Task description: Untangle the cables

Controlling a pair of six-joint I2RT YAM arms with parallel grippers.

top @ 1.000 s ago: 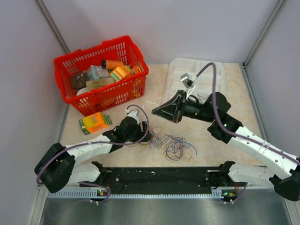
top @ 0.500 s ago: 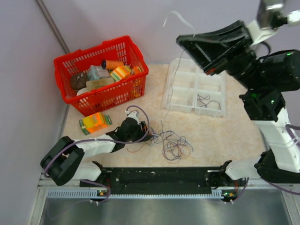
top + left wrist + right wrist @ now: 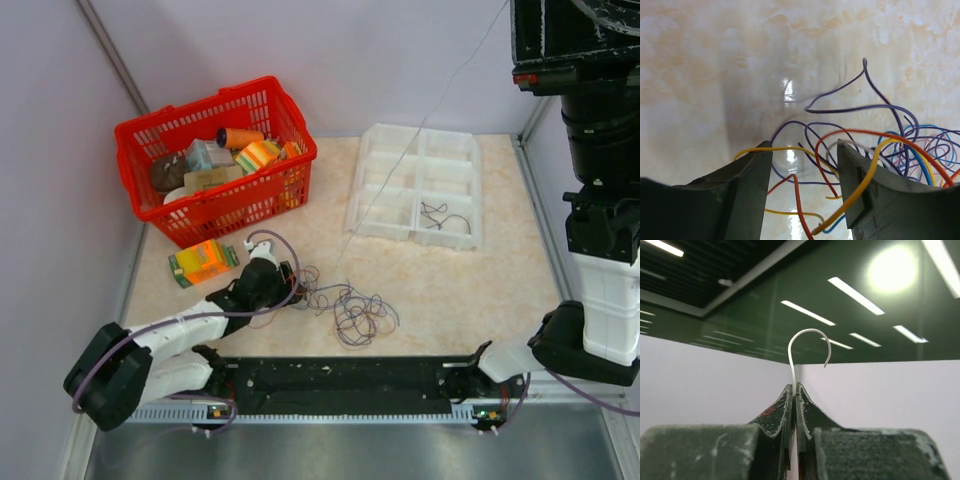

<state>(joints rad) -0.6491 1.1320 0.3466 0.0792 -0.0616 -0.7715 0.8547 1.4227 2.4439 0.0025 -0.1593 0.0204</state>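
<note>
The cables (image 3: 347,312) lie as a loose tangle of purple, blue, orange and yellow loops on the table in front of the arms. My left gripper (image 3: 288,290) rests low at the tangle's left edge. In the left wrist view it (image 3: 802,150) is open, with yellow (image 3: 790,148) and orange (image 3: 798,200) wires crossing the gap between its fingers. My right gripper (image 3: 796,387) is raised high and shut on a thin white cable (image 3: 792,365) whose curled end sticks up past the tips. That white cable (image 3: 421,126) runs as a slanted line down toward the tangle.
A white compartment tray (image 3: 400,160) stands at the back right with a dark wire (image 3: 441,215) in one cell. A red basket (image 3: 205,208) of goods is at the back left, with an orange-green box (image 3: 203,262) before it. The raised right arm (image 3: 600,200) fills the right side.
The right arm has swung up and to the right, its gripper leaving the top of the view and drawing the white cable out long. The left gripper narrowed slightly and slid a little left; the tangle shifted left.
</note>
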